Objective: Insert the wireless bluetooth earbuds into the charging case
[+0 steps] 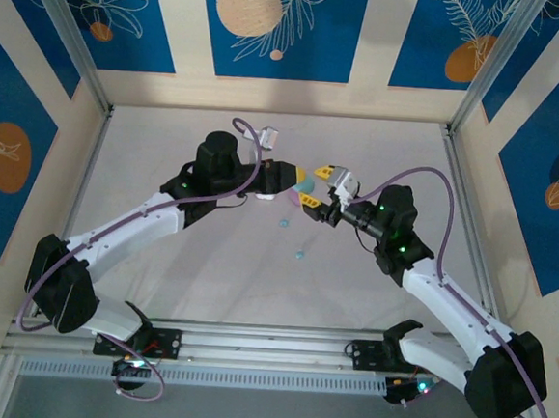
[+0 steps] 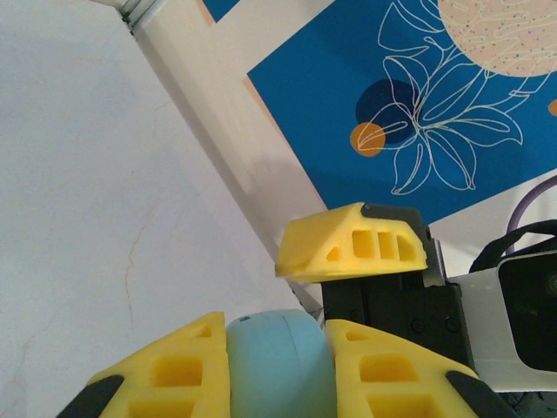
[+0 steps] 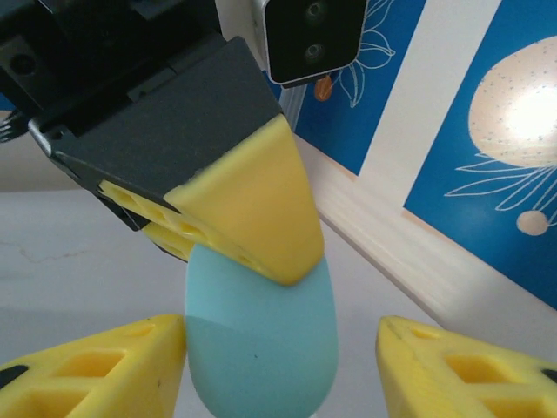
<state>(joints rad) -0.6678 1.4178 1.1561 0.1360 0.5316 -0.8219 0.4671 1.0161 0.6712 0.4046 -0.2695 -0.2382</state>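
A light blue pebble-shaped charging case is held above the table, with my left gripper shut on it. In the top view this case hangs mid-table between both arms. My right gripper stands open around the same case. Its left finger rests against the case and its right finger stands clear of it. From above, the right gripper faces the left one. Two tiny light blue earbuds lie on the table just in front.
A small pinkish object and a white one lie under the grippers. A wooden-edged back wall with blue panels and metal corner posts enclose the white table. Purple cables loop off both arms.
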